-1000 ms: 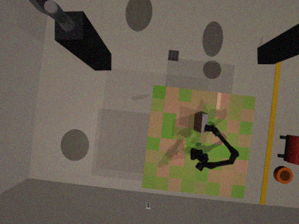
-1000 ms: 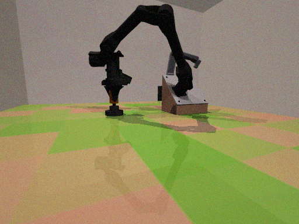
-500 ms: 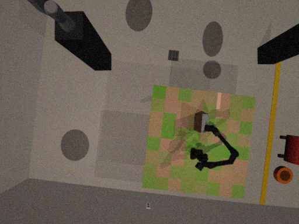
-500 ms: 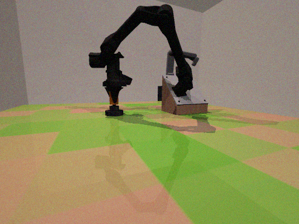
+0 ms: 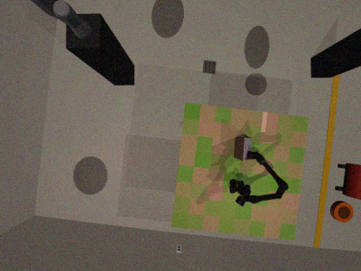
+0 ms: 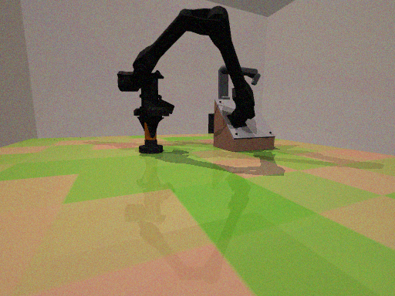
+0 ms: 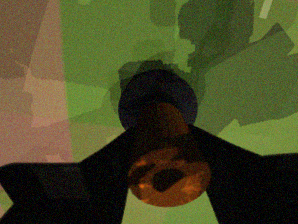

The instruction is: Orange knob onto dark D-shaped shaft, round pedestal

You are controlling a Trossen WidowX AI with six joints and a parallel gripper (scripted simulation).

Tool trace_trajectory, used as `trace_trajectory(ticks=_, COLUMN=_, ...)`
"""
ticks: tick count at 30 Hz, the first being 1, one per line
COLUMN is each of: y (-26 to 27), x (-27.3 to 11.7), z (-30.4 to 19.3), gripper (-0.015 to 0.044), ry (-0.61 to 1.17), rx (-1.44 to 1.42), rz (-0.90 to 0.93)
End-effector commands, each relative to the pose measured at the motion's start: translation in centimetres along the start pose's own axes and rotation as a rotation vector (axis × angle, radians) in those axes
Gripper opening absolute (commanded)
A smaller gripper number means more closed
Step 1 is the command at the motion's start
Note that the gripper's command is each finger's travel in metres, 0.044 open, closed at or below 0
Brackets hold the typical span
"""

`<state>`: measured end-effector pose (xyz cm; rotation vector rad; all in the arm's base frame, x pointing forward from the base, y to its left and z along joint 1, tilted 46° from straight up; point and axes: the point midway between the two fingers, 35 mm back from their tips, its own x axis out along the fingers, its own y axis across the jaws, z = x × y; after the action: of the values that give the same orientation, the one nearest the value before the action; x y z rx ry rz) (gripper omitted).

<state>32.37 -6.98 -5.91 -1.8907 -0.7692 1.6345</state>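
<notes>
The claw (image 6: 151, 132) (image 7: 161, 130) covers both sides of the orange knob (image 6: 148, 132) (image 7: 172, 192); the shaft's flat side is hidden, and the top view cuts off the red object (image 5: 353, 181).

The patchwork green-and-tan table (image 5: 197, 152) (image 6: 116, 231) (image 7: 90, 60) carries the round dark pedestal (image 6: 150, 149) (image 7: 131, 92), below the jaws (image 6: 150, 135), and the arm's wedge-shaped base (image 5: 240, 148) (image 6: 247, 145), off beside them.
</notes>
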Motion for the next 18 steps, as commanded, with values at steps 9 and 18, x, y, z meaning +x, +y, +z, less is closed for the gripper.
trace_trajectory(ticks=9, y=0.36, x=-0.01, z=0.49, gripper=0.0000, ry=-0.011, rx=0.030, rz=0.007)
trace_trajectory(ticks=18, y=0.36, x=-0.01, z=0.48, gripper=0.0000, ry=-0.010, rx=0.071, rz=0.007)
